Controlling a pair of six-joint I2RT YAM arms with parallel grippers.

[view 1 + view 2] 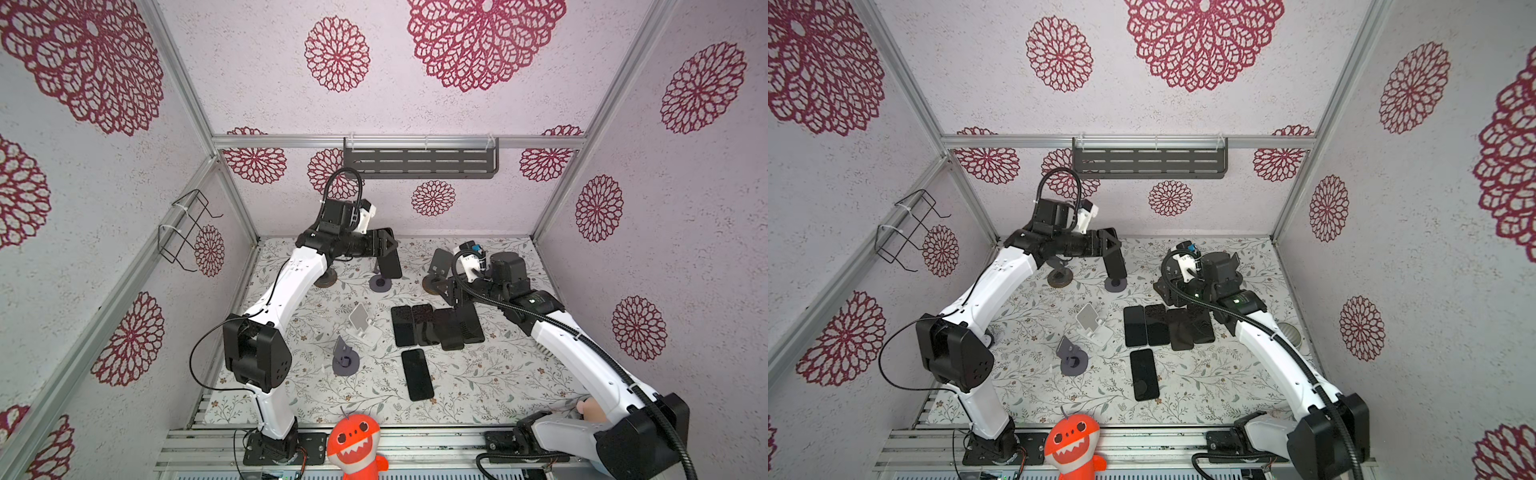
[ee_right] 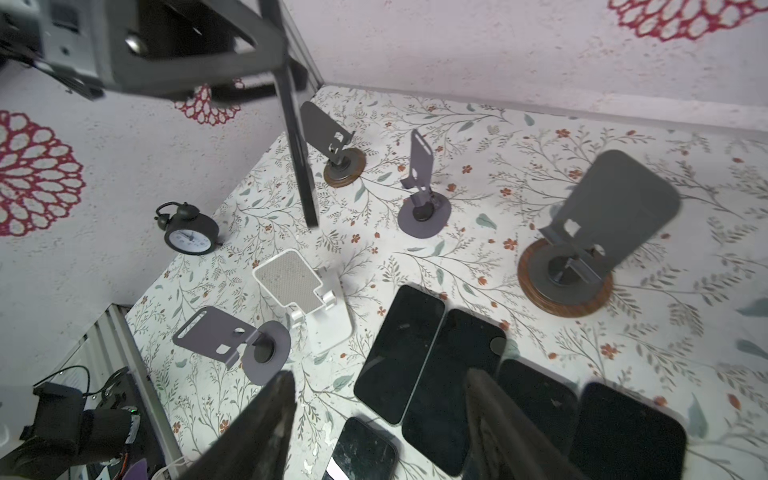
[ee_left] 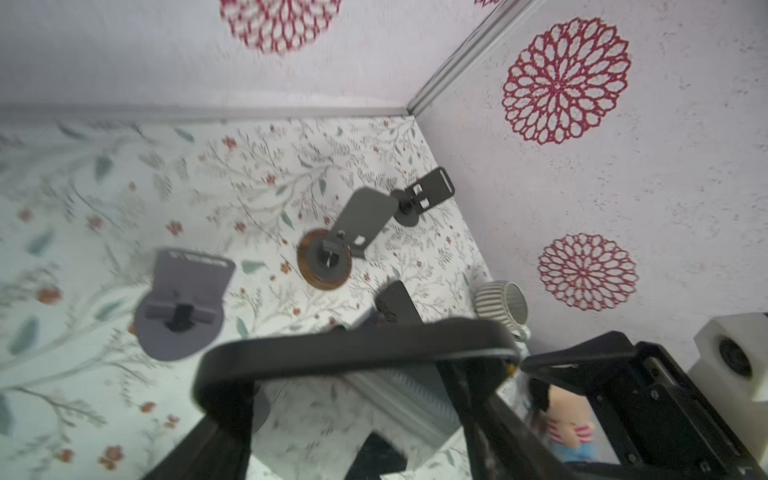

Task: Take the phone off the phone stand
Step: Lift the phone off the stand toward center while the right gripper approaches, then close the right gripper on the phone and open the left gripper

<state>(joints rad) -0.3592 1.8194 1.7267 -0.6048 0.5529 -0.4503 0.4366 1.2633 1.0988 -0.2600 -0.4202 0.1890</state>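
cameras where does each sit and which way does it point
Top views: high in front, looking down at the back wall; left arm and right arm show.
Left wrist: on the left arm, facing the back right corner; its jaws clamp the phone.
Right wrist: on the right arm, over the flat phones, facing the back left corner; its open jaws show.
Shared: both wrist views show the phone and the rear purple stand.

The phone [image 3: 353,349] is blurred in the left wrist view and runs off the edge. The right fingers [image 2: 266,419] are blurred, their bases cut off.
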